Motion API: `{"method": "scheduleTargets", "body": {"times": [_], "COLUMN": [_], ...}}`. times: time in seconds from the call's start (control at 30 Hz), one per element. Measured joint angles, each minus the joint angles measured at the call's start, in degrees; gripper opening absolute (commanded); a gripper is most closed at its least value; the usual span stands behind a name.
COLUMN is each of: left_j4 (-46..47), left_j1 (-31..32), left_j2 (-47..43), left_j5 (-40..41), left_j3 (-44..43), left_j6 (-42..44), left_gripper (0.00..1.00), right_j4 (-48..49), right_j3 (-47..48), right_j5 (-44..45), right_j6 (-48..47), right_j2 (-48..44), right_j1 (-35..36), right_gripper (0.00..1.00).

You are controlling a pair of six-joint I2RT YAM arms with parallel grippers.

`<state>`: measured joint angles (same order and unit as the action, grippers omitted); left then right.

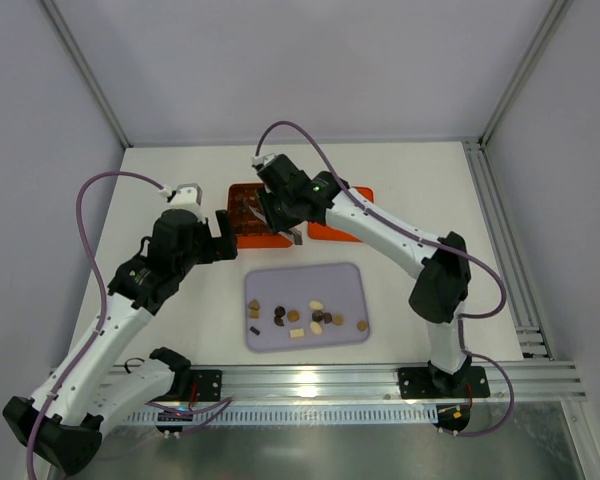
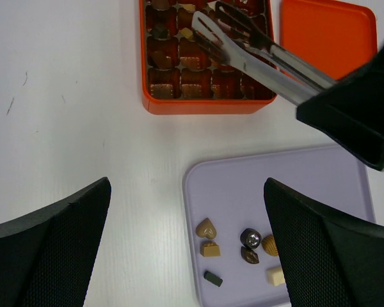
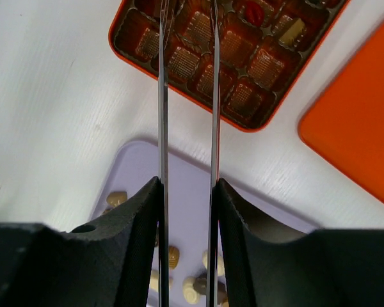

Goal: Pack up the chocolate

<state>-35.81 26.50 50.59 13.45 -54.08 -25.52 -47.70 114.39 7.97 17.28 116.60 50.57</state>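
Tongs (image 2: 269, 59) in right gripper (image 3: 187, 188) | blades apart over orange box (image 2: 205, 106) | tips cropped in right-wrist view, load unclear

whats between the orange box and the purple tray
Only a bare strip of white table, clearest in the left wrist view; metal tongs held by the right gripper cross above it.

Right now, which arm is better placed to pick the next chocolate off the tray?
Right: the right claw grips the tongs, tips over the box. The left claw is open and empty.
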Motion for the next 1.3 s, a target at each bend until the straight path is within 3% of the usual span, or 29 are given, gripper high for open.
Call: {"method": "scheduleTargets", "body": {"times": [0.27, 0.47, 0.8, 1.3], "left_j4": [0.0, 0.0, 0.02, 0.07], "left_j1": [0.0, -0.02, -0.02, -0.02], "left_j2": [-0.13, -0.11, -0.09, 0.28], "left_j5": [0.0, -0.02, -0.04, -0.07], "left_j3": [0.0, 0.02, 0.0, 0.02], "left_j6": [0.0, 0.0, 0.0, 0.0], "left_gripper": [1.0, 1.0, 1.0, 1.0], "right_j4": [-4.11, -12.46, -22.21, -23.93], "right_j3": [-15.82, -27.52, -35.65, -37.44], "right_j5": [0.48, 0.39, -2.36, -4.2], "right_j6": [1.2, 2.19, 4.57, 5.84], "right_j2": [-20.83, -32.09, -36.76, -36.13], "right_j1": [0.24, 2.23, 8.02, 12.83], "right_gripper": [0.41, 0.41, 0.41, 0.42]}}
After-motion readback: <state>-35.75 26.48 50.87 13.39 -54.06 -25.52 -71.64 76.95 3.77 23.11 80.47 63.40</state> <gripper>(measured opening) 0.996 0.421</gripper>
